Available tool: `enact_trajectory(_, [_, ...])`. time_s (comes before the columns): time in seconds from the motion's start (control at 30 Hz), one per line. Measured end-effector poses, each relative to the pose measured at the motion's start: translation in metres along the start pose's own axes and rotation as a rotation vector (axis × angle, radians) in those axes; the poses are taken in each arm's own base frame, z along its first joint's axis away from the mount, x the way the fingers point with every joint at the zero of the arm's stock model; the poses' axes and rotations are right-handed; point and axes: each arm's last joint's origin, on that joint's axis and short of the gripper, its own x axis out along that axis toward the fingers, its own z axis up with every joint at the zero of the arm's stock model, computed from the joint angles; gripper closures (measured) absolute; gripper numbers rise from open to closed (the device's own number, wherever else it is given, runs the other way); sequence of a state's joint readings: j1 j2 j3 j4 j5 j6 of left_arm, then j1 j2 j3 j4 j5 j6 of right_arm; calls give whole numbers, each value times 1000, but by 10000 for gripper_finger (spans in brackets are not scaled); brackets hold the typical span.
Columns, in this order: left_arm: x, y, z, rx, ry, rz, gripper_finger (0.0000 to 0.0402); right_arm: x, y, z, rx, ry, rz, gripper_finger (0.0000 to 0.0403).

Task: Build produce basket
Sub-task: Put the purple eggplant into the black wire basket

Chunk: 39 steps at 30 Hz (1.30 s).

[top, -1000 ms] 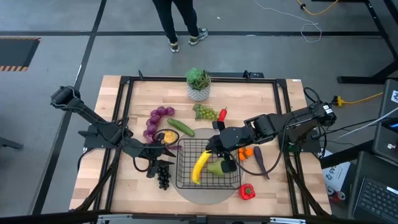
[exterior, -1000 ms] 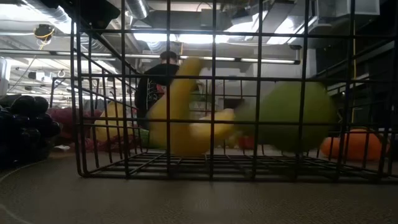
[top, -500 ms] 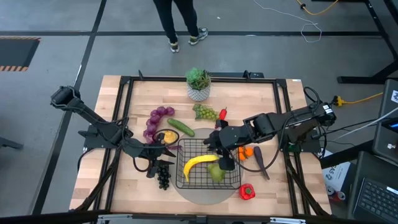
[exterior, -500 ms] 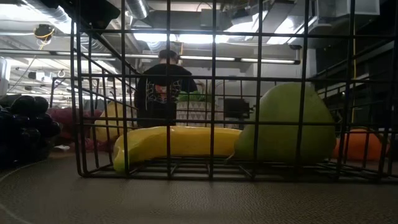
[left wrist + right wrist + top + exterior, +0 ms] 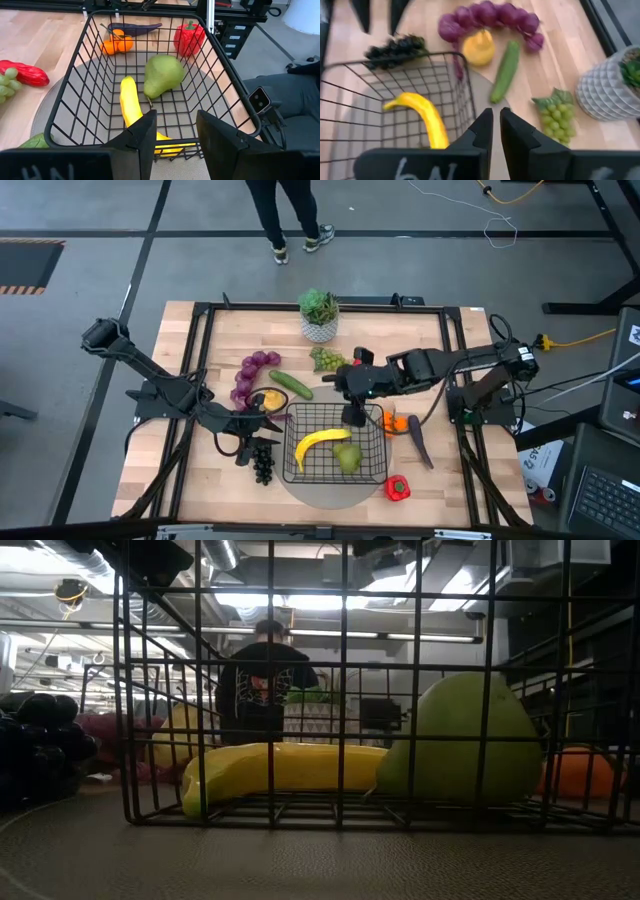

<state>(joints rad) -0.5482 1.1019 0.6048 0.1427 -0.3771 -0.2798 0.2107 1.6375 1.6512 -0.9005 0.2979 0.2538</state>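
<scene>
Right tool (image 5: 347, 416): over the basket's far edge, fingers nearly together with only a thin slit, nothing between them; judged free for another pick.
Left tool (image 5: 172, 131): fingers parted, nothing held, hanging at the basket's left side by the black grapes; waiting.
Basket (image 5: 372, 470): black wire grid, sits on a round grey mat (image 5: 325, 492) at the near middle of the worktop (image 5: 225, 340); low walls leave the top open for dropping items in.
Inside basket: banana (image 5: 318, 444) lying flat, pear (image 5: 347, 457) just beside it, touching or nearly; both rest on the floor grid, judged done.
Just outside, right: orange (image 5: 398, 423), eggplant (image 5: 419, 440), red pepper (image 5: 397, 488) at the near right corner.
Just outside, left: black grapes (image 5: 264, 461), yellow fruit (image 5: 268, 399) by the far left corner.
Farther out: cucumber (image 5: 291, 384), purple grapes (image 5: 248, 372), green grapes (image 5: 329, 360), second red pepper (image 5: 24, 73).
Progress: early by my read, two in, most produce loose.
Next: green grapes and cucumber lie close to right tool, likely candidates.
Other: potted plant (image 5: 319, 314) at the far edge; person (image 5: 285, 210) on the floor beyond.
</scene>
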Motion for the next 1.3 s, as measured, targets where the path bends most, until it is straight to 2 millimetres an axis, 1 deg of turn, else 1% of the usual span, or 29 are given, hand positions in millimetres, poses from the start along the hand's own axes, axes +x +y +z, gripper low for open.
enact_trajectory(0.17, [0, 0, 0, -1, 0, 0, 268, 3, -12, -1, -60, 33, -69, 364])
enact_trajectory(0.23, [0, 0, 0, -1, 0, 0, 268, 3, -19, -3, -117, 49, -158, 356])
enact_trajectory(0.33, [0, 0, 0, -1, 1, 0, 268, 3, -31, -6, -74, 72, -329, 330])
enact_trajectory(0.4, [0, 0, 0, -1, 1, 1, 268, 3, -42, -11, -36, 116, -425, 309])
enact_trajectory(0.47, [0, 0, 0, 0, 1, 0, 268, 2, -52, -18, -4, 201, -469, 289])
enact_trajectory(0.57, [0, 0, 0, 0, 1, 0, 268, -2, -65, -33, 99, 361, -484, 263])
enact_trajectory(0.67, [0, 0, 0, 0, 0, 0, 268, -10, -72, -47, 179, 536, -491, 243])
enact_trajectory(0.7, [0, 0, 0, 0, 1, 0, 268, -10, -72, -48, 192, 549, -487, 239])
enact_trajectory(0.77, [0, 0, 0, -1, 1, 1, 268, -14, -71, -53, 198, 557, -401, 233])
enact_trajectory(0.83, [0, 0, 0, -4, 1, 0, 268, -22, -70, -57, 204, 598, -296, 232])
enact_trajectory(0.93, [0, 0, 0, -4, -1, -1, 268, -34, -68, -69, 232, 621, -233, 232])
enact_trajectory(1.0, [0, 0, 0, -3, -1, -1, 268, -48, -68, -77, 286, 591, -227, 231])
enact_trajectory(1.1, [0, 0, 0, -2, -1, 0, 268, -61, -63, -94, 390, 568, -243, 231])
enact_trajectory(1.23, [0, 0, 0, -3, -3, -1, 268, -65, -52, -119, 482, 534, -246, 231])
enact_trajectory(1.3, [0, 0, 0, -5, -6, -2, 268, -59, -44, -131, 515, 514, -234, 231])
